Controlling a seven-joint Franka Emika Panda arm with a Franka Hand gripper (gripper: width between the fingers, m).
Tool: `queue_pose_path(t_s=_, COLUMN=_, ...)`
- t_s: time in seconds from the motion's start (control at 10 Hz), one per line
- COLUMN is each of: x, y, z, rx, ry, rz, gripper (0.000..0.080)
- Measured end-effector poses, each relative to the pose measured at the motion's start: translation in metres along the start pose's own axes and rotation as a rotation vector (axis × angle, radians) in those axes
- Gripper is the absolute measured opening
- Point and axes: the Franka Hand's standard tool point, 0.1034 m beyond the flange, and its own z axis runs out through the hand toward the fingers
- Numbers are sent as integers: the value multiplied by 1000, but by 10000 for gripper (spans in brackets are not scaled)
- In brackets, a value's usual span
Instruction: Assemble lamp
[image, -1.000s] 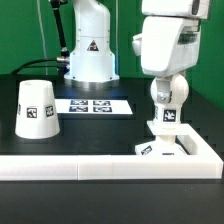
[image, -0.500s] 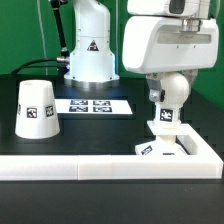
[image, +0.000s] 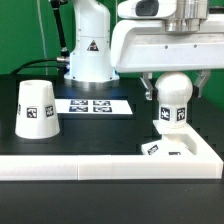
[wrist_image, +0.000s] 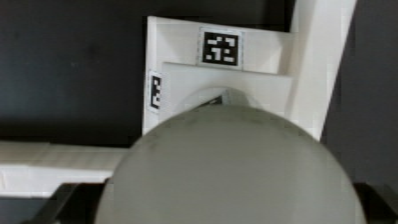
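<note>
End effector (image: 172, 82): above the bulb, fingers flanking its round head, touching it each side; closed, holding it.
Shade (image: 36, 108): on the black desk (image: 100, 130) at the exterior view's left, upright, tag facing the camera.
Marker board (image: 93, 105): flat between shade and bulb.
Bulb (image: 174, 100): upright on the base.
Base (image: 165, 148): in the white wall's corner, exterior view's right.

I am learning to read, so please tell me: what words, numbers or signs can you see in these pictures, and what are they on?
No words or numbers can be read here.
Triangle sign, too small to read: on the big white robot pedestal.
Black-and-white square tags, patterns only:
on the white cup-like shade
on the round-headed white bulb
on the flat square white base
on the flat white marker board
</note>
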Motion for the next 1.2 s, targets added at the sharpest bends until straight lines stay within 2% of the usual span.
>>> queue_pose_path(t_s=0.5, x=1, y=2, z=0, rx=1, ry=2, rz=346, gripper=578)
queue_pose_path(t_s=0.7, x=0, y=3, z=-1, rx=9, ry=-3, rz=588, gripper=578)
queue_pose_path(t_s=1.0, x=-8, y=1, z=0, rx=-11, ry=-58, rz=927, gripper=578)
queue_pose_path(t_s=1.2, x=-9, y=0, z=0, rx=-7, ry=-72, rz=1077, gripper=578)
